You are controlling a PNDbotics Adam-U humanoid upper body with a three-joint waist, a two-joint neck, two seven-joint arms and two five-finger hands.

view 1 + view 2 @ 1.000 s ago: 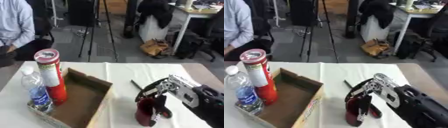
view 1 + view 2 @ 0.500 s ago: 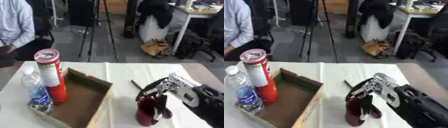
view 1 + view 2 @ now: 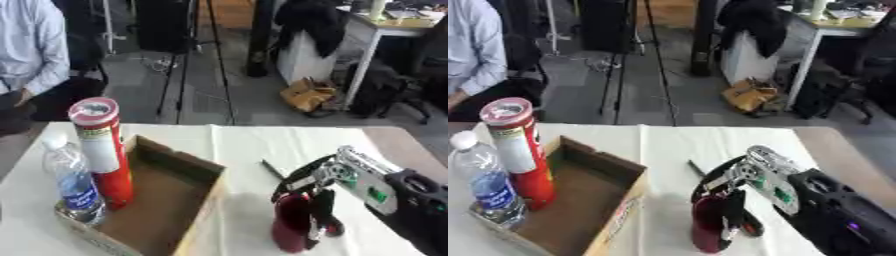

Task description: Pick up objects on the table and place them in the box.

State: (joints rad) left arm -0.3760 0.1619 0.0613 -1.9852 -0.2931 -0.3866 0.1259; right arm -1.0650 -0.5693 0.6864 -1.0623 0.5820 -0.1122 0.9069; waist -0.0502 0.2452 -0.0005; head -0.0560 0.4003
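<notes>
Box [image 3: 188,210] w/ 1 tube [image 3: 103,150], 1 bottle [image 3: 72,185]

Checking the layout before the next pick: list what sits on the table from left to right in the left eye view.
Water bottle → red tube can → cardboard box → dark red can held by the right hand.

Tube [image 3: 102,150] and bottle [image 3: 72,186] in box [image 3: 203,200], left
</notes>
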